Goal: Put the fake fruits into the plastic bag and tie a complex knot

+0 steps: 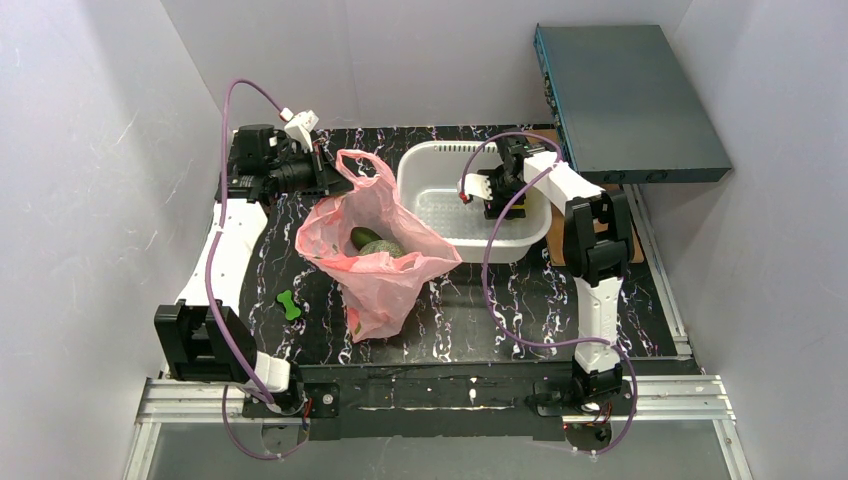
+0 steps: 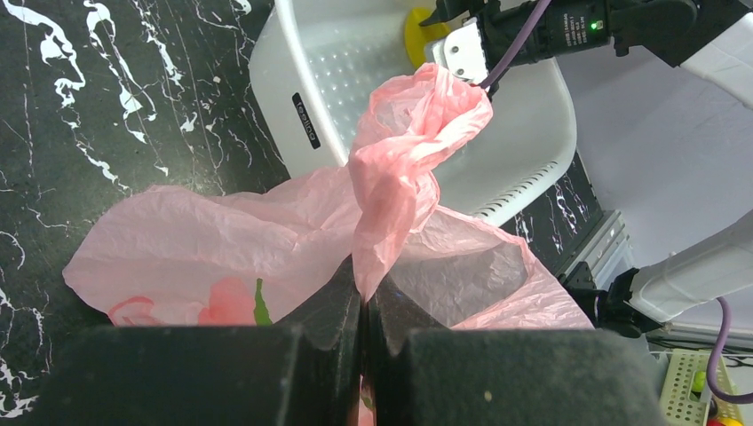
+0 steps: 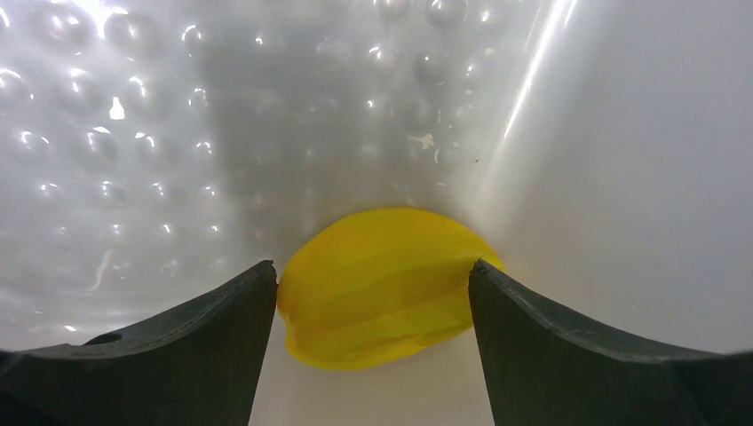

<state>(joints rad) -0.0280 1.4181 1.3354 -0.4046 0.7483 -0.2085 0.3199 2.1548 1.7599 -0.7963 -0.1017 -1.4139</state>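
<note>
Crinkly pink plastic bag [image 1: 375, 280] lies just left of the white basket [image 1: 430, 165], its handle clamped in the left gripper [image 2: 362, 286]; only the right wrist view shows the right gripper [image 3: 373, 266] spread around the ribbed yellow fruit [image 3: 382, 306] inside that basket.

Bright, even light overhead, with glare streaking the white basket [image 3: 533, 80] (right wrist view, slightly soft).

Pink plastic bag [image 1: 375, 275] slumped open on the dark marbled bench [image 1: 520, 300], dark avocado [image 1: 364, 236] and grey-green melon [image 1: 384, 249] inside it, left hand [image 1: 333, 178] at its raised handle loop, right hand [image 1: 500, 205] down inside the white basket [image 1: 425, 170], green bone toy [image 1: 290, 304] lying left of the bag
</note>
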